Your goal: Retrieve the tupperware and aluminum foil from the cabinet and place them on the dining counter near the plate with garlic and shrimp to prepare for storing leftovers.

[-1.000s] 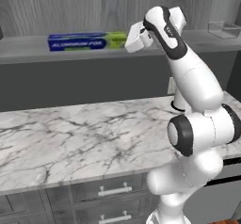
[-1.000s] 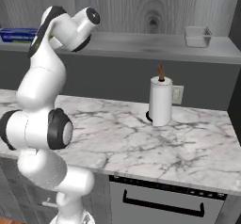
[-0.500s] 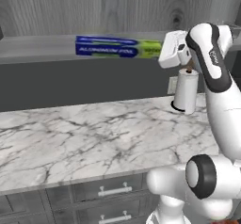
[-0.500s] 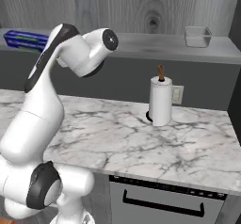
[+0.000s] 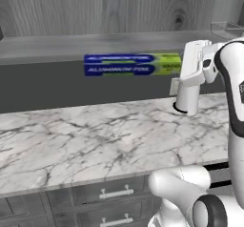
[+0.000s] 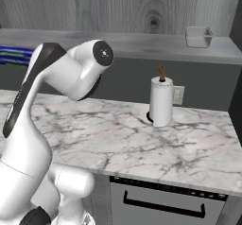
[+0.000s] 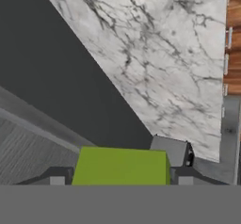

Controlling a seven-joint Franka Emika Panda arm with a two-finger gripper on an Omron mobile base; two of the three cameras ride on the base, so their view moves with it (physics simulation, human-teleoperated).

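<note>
Hand view, nearest item: lime-green end of the aluminum foil (image 7: pixel 120 165) box sitting between the two dark finger tips of the gripper (image 7: pixel 121 180), jaws closed on either side of it, gripping it. Behind it, marble worktop (image 7: pixel 164 63) and dark back wall.

Left base view: grey drawer units (image 5: pixel 102 200) in front; marble worktop above; white paper towel roll (image 5: pixel 187 97) standing on it. Foil box is held lengthwise in front of the cabinet (image 5: pixel 95 42) shelf board, green end toward the hand.

Right base view: tupperware (image 6: pixel 198 36) farther along the shelf, well apart from the foil.
</note>
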